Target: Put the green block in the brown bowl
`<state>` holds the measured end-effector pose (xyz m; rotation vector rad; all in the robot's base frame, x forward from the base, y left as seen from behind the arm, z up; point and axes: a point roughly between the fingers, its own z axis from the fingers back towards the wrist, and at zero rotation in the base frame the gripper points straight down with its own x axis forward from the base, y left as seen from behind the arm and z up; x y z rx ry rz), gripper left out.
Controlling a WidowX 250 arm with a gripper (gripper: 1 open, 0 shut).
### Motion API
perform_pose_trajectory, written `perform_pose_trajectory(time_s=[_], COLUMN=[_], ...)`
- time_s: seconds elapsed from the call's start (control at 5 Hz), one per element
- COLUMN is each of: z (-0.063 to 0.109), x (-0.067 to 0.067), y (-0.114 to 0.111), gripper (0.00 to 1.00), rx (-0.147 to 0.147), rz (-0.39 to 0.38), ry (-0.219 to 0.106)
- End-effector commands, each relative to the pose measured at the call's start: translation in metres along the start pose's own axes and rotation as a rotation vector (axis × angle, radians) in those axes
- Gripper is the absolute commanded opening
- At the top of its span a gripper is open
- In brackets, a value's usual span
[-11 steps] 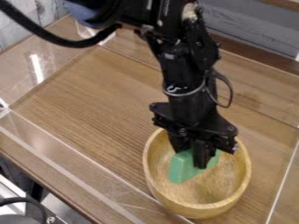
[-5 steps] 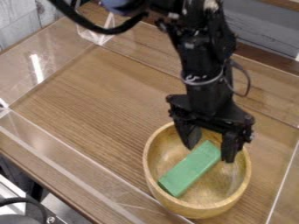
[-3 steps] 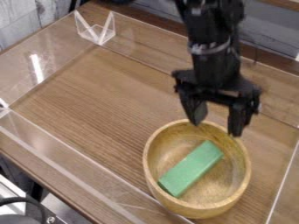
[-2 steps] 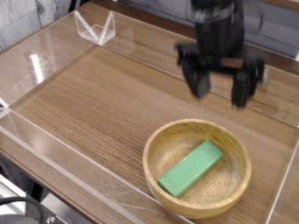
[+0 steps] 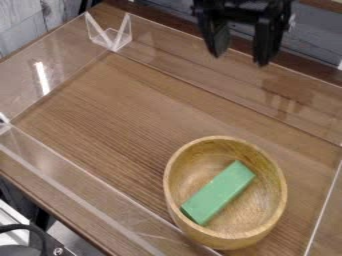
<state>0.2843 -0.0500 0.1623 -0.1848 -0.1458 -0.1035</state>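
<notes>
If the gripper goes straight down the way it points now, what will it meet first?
Probably the bare wooden table. The open gripper hangs empty at the picture's top, seemingly beyond the brown bowl holding the green block; depth is unclear.

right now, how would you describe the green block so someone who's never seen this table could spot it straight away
Start at the wooden table and find the round brown bowl near its front right. The green block lies flat inside it, slanting across the bottom. It is the only bright green thing in view, a flat elongated bar.
</notes>
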Motion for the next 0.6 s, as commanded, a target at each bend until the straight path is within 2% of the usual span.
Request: perform_pose_trajectory(time_s=[0.0,0.2,0.4], z=[-0.003,-0.021,-0.031], x=[-0.001,-0.010,-0.014], y=[-0.004,-0.016,-0.026], gripper=[1.00,1.00,1.00], rx=[0.023,0.037,0.045], rz=[-0.043,-0.063,-0.074], ry=[-0.058,-0.044,-0.044])
